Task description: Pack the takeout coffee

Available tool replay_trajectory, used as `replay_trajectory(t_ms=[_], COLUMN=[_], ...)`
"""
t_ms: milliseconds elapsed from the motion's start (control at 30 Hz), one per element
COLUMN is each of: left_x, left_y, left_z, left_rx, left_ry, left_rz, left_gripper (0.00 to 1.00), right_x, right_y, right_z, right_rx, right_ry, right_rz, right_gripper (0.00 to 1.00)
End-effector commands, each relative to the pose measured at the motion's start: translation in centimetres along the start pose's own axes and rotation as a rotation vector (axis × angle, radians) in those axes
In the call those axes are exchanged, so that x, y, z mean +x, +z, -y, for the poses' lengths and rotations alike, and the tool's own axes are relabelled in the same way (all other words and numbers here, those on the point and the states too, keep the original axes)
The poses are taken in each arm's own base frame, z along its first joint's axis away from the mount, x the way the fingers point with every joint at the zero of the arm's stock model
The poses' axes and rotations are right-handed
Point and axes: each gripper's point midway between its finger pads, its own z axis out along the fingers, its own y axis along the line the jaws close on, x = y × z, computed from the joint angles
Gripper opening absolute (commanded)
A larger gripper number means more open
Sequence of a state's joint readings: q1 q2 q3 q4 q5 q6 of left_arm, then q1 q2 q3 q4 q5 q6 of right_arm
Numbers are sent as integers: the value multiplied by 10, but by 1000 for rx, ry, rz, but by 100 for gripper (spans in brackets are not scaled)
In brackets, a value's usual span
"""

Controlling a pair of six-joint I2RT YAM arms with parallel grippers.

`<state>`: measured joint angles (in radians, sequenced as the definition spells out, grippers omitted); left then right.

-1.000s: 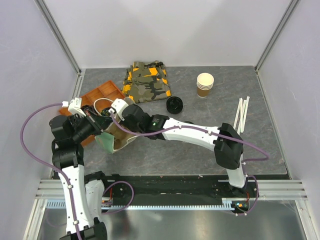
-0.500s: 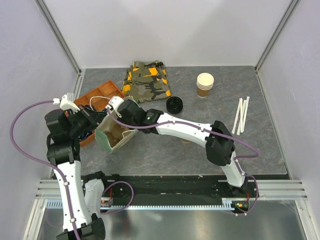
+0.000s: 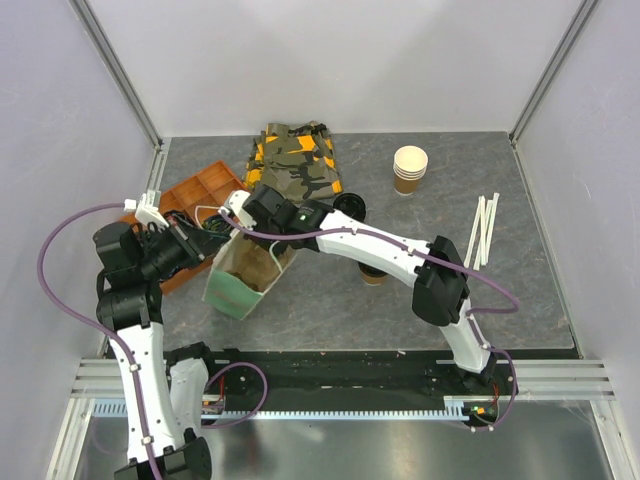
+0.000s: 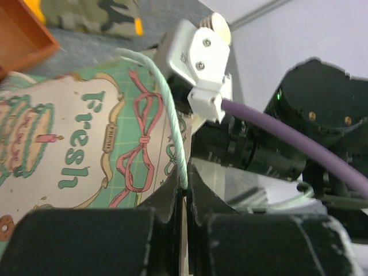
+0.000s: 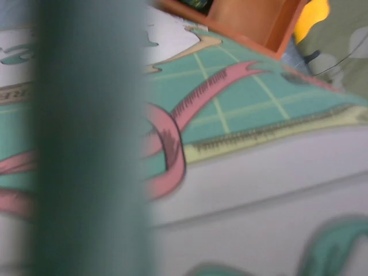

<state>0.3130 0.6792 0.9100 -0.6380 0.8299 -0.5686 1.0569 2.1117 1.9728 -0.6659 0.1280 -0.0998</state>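
The printed paper bag (image 3: 236, 287) is held tilted with its mouth open at the table's left, between both grippers. My left gripper (image 3: 203, 247) is shut on the bag's pale green cord handle (image 4: 172, 115), the cord pinched at the fingertips of the left gripper (image 4: 185, 187). My right gripper (image 3: 250, 228) is at the bag's far rim; its fingers are hidden, and its view shows the bag's print (image 5: 259, 144) and a blurred green band like the other handle. The takeout coffee (image 3: 374, 274), a brown cup with a black lid, stands mostly hidden under the right forearm.
An orange tray (image 3: 200, 185) sits behind the bag, with a camouflage cloth (image 3: 295, 165) beyond it. A loose black lid (image 3: 350, 207) lies mid-table. A stack of lidless paper cups (image 3: 410, 168) stands at the back, and white straws (image 3: 483, 228) lie to the right.
The bag is still tilted between the grippers, its mouth pulled wider and its base swung toward the front. Both grippers have shifted with it and stayed shut.
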Motion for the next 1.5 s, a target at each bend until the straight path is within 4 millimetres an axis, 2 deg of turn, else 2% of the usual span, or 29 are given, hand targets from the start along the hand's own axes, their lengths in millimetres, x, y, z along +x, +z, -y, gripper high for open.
replay_trajectory(t_ms=[0, 100, 167, 267, 433, 667, 833, 900, 1000, 1133, 1333, 1467], left_x=[16, 15, 16, 24, 21, 14, 27, 31, 30, 30, 33, 34], left_y=[-8, -10, -10, -10, -12, -19, -22, -22, -23, -25, -27, -32], left_z=[28, 40, 42, 33, 19, -19, -27, -31, -31, -27, -18, -9], left_rx=[135, 202, 215, 199, 146, -117, -133, -144, -142, -132, -83, -46], left_ry=[-87, -94, -98, -121, -34, 100, 117, 114, 129, 156, 210, 297], left_rz=[-83, -106, -113, -128, -92, -58, -87, -97, -94, -84, -78, -61], left_gripper=[2, 2, 2, 2, 2, 2, 2, 2, 2, 2, 2, 2], right_x=[9, 22, 31, 31, 17, 9, 8, 10, 16, 25, 25, 17], right_y=[-43, -57, -62, -65, -59, -54, -45, -42, -37, -32, -29, -32], right_z=[-12, -21, -22, -22, -16, -14, -16, -23, -25, -25, -23, -17], right_rx=[-130, -194, -206, -209, -173, -144, -143, -173, -170, -157, -146, -113], right_ry=[-47, -60, -73, -96, -82, -61, -35, -28, -10, 0, -1, -4], right_rz=[-97, -161, -194, -191, -135, -87, -46, -46, -88, -129, -122, -103], right_gripper=[0, 0, 0, 0, 0, 0, 0, 0, 0, 5, 13, 23])
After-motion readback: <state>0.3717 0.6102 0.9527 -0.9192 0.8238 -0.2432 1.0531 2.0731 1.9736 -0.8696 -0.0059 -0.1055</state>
